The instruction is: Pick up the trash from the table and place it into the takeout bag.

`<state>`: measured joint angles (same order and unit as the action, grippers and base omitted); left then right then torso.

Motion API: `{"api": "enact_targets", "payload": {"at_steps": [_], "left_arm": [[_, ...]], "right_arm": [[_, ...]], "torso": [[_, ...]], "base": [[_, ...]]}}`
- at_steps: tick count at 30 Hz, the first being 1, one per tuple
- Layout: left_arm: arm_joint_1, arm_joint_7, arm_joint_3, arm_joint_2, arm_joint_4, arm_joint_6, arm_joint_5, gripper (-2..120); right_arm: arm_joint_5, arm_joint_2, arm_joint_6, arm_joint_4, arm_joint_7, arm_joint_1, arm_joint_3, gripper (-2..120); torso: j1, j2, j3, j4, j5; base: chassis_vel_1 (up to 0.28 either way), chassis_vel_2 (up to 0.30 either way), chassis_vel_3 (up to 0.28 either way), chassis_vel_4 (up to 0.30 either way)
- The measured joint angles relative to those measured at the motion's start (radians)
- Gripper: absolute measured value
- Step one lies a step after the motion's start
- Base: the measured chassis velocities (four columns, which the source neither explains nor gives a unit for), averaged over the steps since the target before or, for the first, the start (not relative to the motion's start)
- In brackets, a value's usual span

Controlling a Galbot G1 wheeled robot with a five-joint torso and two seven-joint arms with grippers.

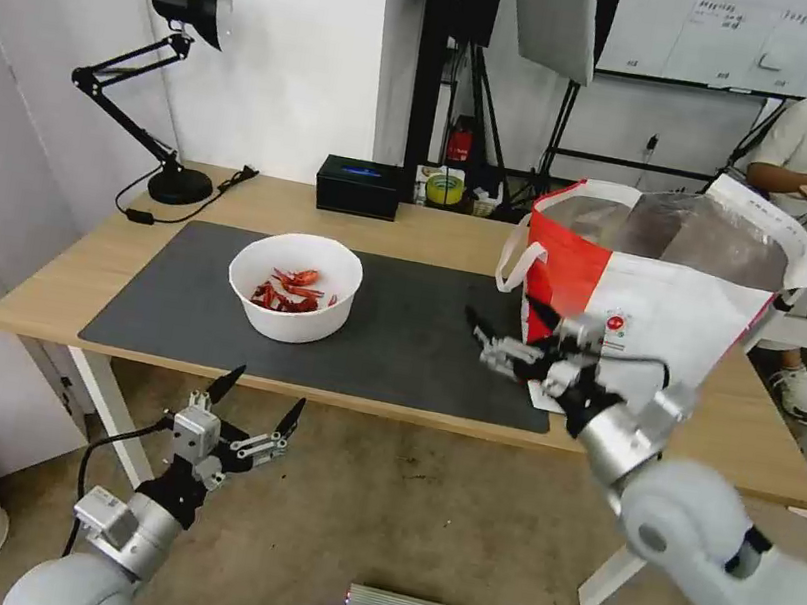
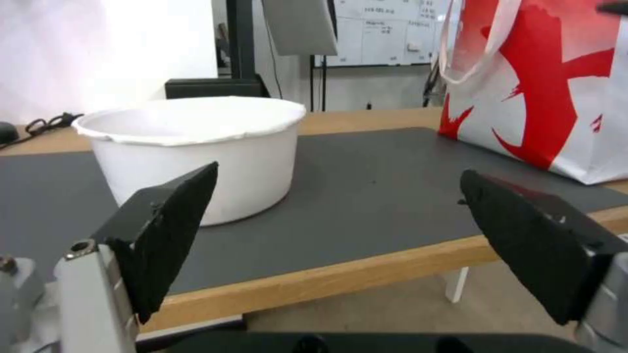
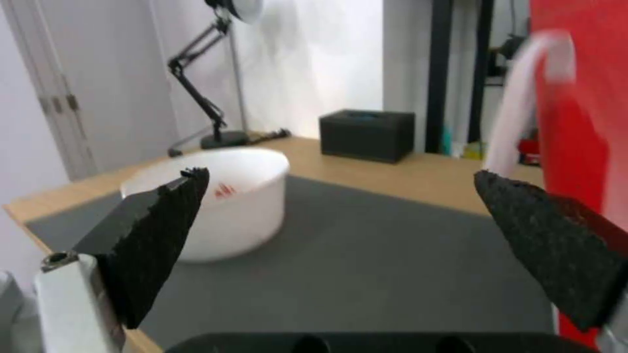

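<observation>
1. On the dark grey mat (image 1: 398, 342) of the light-wood table (image 1: 434, 231): white round bowl (image 1: 294, 284) with red crayfish shells (image 1: 289, 292); at the mat's right end, standing open, the takeout bag (image 1: 666, 301).
2. Below the table's front edge, short of the bowl: left tool (image 1: 257, 404), spread wide, holding nothing.
3. Over the mat, just beside the bag's red panel: right tool (image 1: 505, 330), spread wide, holding nothing.
</observation>
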<state>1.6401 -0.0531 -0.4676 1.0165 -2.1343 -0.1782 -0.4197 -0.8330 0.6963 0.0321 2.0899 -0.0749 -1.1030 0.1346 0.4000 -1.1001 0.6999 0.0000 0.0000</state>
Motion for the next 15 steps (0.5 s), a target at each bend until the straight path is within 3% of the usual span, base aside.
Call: {"api": "enact_targets", "payload": {"at_steps": [5,15], "left_arm": [[-0.003,0.0,0.0,0.001,0.008,-0.006,0.0,100],[-0.007,0.0,0.002,0.0,0.018,-0.009,0.0,100]], "right_arm": [[0.125,0.051,0.072,-0.041,-0.006,-0.111,0.009,100],[0.266,0.109,0.154,-0.096,-0.037,-0.183,0.005,100]], "torso": [[0.0,0.0,0.0,0.0,0.0001],[0.0,0.0,0.0,0.0,0.0]], "base": [[0.0,0.0,0.0,0.0],[0.0,0.0,0.0,0.0]]}}
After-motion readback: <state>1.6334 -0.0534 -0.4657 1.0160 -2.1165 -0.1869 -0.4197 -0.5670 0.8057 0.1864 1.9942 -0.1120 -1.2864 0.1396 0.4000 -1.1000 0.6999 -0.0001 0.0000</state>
